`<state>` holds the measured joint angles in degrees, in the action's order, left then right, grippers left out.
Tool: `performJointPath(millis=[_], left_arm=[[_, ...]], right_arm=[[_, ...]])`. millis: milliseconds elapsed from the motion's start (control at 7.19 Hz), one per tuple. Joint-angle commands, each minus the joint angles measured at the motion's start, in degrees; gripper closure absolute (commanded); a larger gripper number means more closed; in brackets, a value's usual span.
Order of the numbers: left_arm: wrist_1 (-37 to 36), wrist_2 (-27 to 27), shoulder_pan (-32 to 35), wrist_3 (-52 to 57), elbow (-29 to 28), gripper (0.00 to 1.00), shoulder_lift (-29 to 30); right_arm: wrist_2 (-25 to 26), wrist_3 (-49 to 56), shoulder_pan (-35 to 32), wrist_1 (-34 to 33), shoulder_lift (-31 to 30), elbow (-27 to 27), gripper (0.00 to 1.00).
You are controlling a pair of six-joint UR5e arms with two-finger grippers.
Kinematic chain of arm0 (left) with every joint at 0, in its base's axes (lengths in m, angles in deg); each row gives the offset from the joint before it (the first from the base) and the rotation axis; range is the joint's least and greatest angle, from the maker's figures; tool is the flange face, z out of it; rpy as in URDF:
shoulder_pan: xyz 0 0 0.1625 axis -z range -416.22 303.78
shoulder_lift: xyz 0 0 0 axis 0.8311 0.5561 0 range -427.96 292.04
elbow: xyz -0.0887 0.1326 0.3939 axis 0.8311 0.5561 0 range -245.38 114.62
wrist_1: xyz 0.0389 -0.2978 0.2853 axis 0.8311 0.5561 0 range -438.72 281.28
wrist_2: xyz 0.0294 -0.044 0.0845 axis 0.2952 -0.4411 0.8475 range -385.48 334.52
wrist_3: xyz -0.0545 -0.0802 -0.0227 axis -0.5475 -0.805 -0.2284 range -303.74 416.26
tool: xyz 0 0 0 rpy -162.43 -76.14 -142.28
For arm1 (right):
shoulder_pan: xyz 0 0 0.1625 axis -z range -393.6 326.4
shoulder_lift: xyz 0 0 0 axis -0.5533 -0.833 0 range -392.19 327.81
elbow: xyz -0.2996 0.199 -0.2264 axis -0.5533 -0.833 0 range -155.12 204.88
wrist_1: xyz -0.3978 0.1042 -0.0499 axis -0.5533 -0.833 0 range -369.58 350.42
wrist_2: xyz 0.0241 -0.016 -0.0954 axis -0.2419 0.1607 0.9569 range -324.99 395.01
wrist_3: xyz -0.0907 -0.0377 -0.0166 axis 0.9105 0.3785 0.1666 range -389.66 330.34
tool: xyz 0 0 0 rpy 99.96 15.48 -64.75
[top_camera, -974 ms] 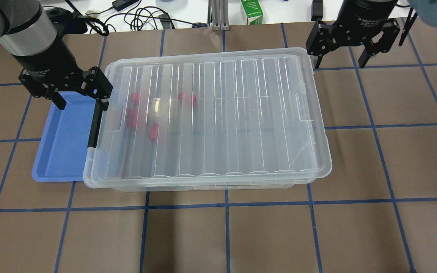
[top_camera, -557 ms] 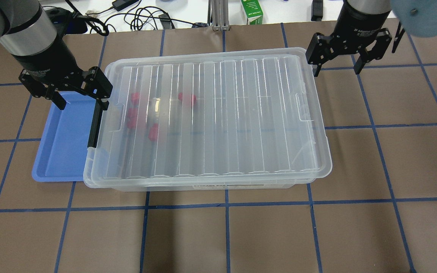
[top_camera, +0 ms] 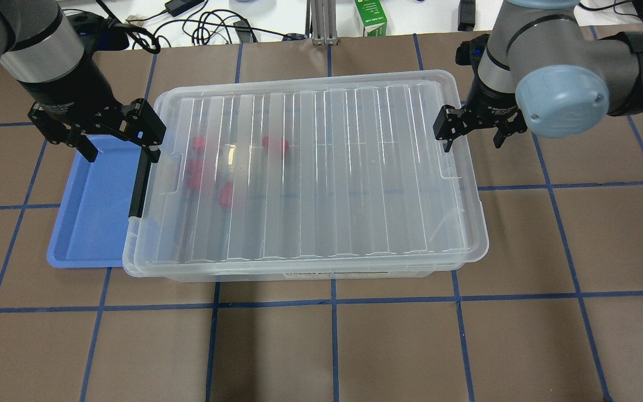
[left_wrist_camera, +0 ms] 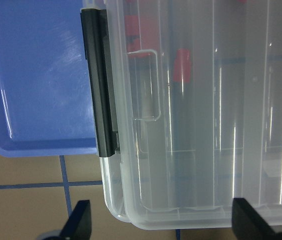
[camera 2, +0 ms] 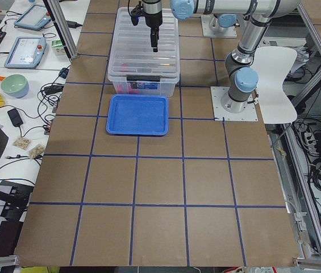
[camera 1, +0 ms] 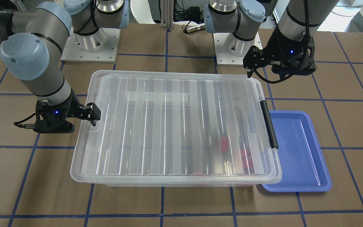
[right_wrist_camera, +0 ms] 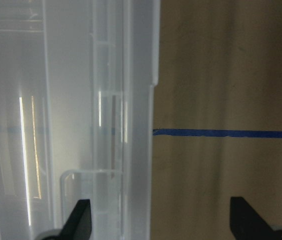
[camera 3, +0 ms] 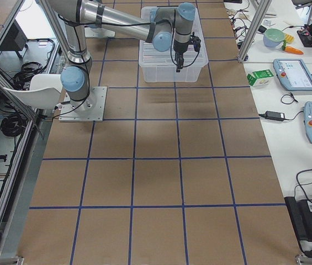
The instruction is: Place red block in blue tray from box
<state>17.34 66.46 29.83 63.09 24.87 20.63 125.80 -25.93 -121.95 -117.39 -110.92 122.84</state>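
The box (top_camera: pixel 310 173) is a clear bin with its ribbed lid shut and a black latch bar (top_camera: pixel 138 187) on its left end. Several red blocks (top_camera: pixel 275 144) show blurred through the lid in the left half. The blue tray (top_camera: pixel 90 212) lies empty against the box's left end, partly under its rim. My left gripper (top_camera: pixel 119 152) is open and empty above the far corner of box and tray; its wrist view shows the latch bar (left_wrist_camera: pixel 97 85) and a red block (left_wrist_camera: pixel 181 65). My right gripper (top_camera: pixel 471 143) is open and empty, straddling the box's right end rim (right_wrist_camera: pixel 141 100).
A green carton (top_camera: pixel 370 17) and loose cables (top_camera: pixel 210 25) lie past the table's far edge. Blue tape lines grid the brown table (top_camera: pixel 578 240). In the front-facing view the tray (camera 1: pixel 298 154) sits at the right.
My right arm has come down and nearer, from beyond the box's far right corner to its right end rim. My left arm, the box and the tray have not moved.
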Motion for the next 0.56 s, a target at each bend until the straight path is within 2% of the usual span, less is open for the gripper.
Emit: performJointPath(millis=[0, 139, 417], left_arm=[[0.00, -0.01, 0.00, -0.07, -0.07, 0.00, 0.00], [0.00, -0.01, 0.17, -0.33, -0.07, 0.00, 0.18], [-0.44, -0.10, 0.26, -0.68, -0.07, 0.00, 0.44]], right_arm=[[0.26, 2.40, 1.94, -0.91, -0.02, -0.05, 0.03], [-0.08, 4.25, 5.79, -0.56, -0.63, 0.64, 0.04], [0.00, 4.44, 6.53, -0.90, -0.11, 0.92, 0.04]])
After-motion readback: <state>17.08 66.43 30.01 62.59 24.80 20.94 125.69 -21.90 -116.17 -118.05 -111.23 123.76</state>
